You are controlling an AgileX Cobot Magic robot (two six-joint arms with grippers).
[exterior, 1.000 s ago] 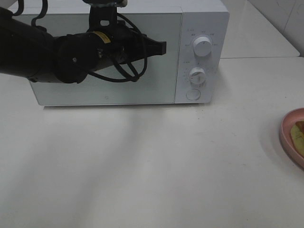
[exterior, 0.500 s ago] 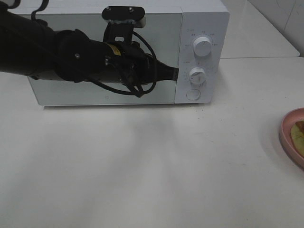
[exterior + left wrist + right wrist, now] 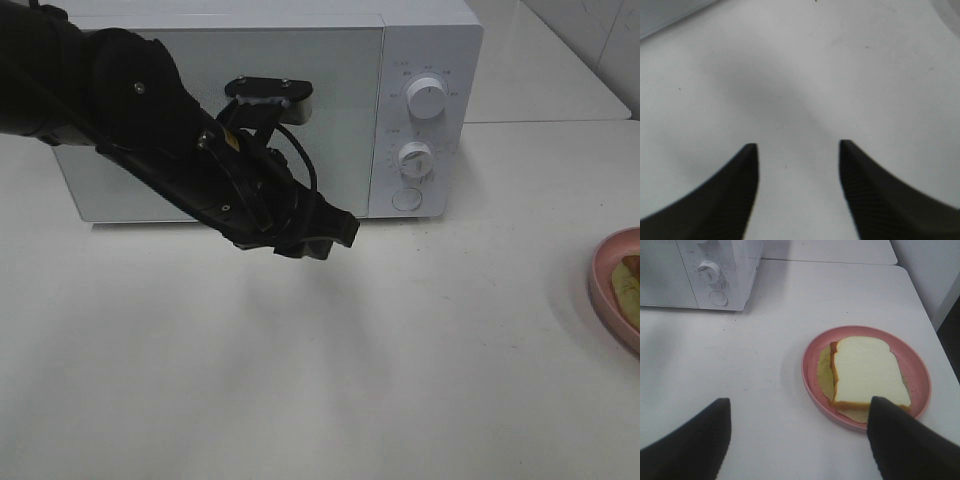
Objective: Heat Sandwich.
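White microwave (image 3: 270, 110) door is closed; the left gripper (image 3: 325, 238) has dropped from the door to its 6 o'clock, fingers now apart, empty. The right gripper (image 3: 800, 440), wide apart, hovers near the sandwich (image 3: 865, 372) on the pink plate (image 3: 810, 375). Opening seems unfinished.

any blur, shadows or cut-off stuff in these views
Exterior high: sharp, the left claw throws a soft shadow on the table, plate cropped. Left wrist: soft, fingers blurred. Right wrist: sandwich clear.
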